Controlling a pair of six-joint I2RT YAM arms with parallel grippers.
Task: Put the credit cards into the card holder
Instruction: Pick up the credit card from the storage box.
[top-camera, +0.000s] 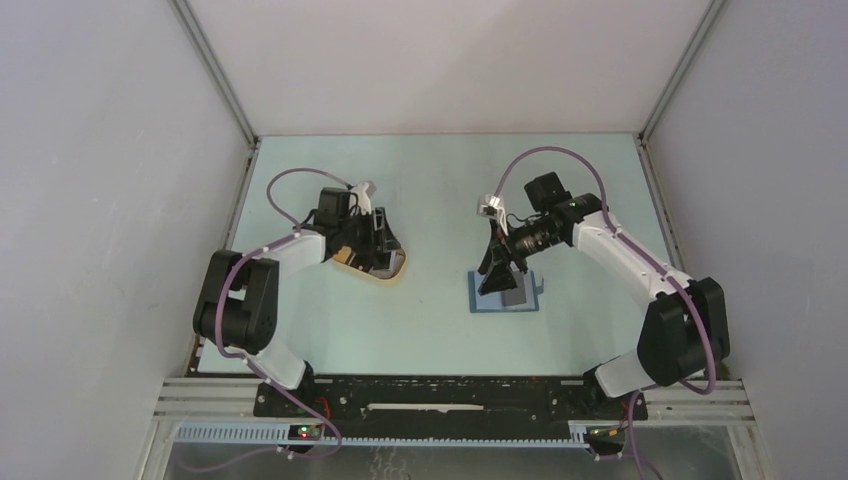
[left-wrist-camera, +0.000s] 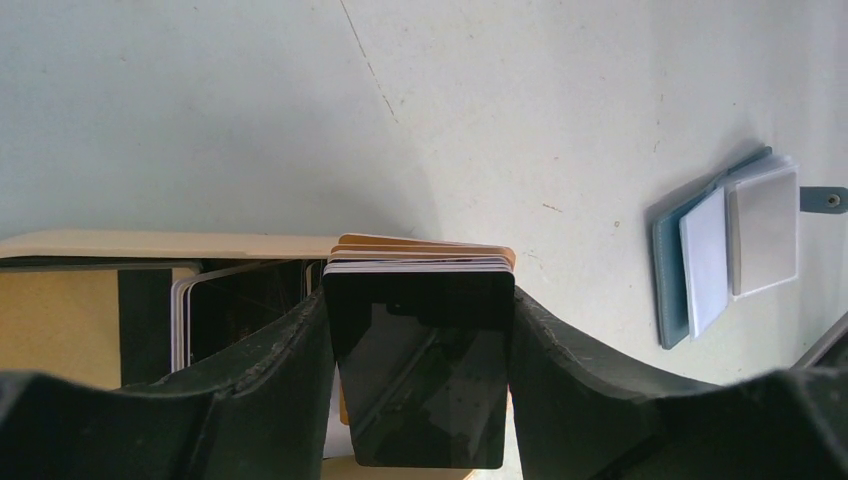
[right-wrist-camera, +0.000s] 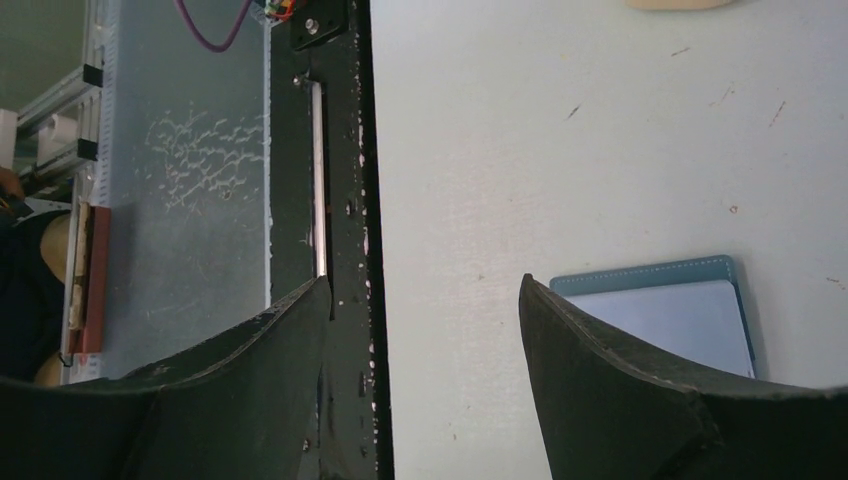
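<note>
My left gripper (top-camera: 372, 243) is over the tan oval tray (top-camera: 392, 272) and is shut on a stack of credit cards (left-wrist-camera: 415, 370), a glossy black one in front, held by their side edges. More cards (left-wrist-camera: 182, 322) stand in the tray (left-wrist-camera: 100, 245) beside it. The teal card holder (top-camera: 505, 297) lies open on the table with a grey card on it. In the left wrist view it (left-wrist-camera: 665, 250) carries pale cards (left-wrist-camera: 765, 225). My right gripper (top-camera: 497, 278) hovers over the holder, open and empty (right-wrist-camera: 425, 290). The holder's edge (right-wrist-camera: 650, 273) is beside its right finger.
The black mounting rail (right-wrist-camera: 340, 150) runs along the table's near edge. White enclosure walls stand to the left, right and back. The holder's snap tab (left-wrist-camera: 825, 200) sticks out on its right side.
</note>
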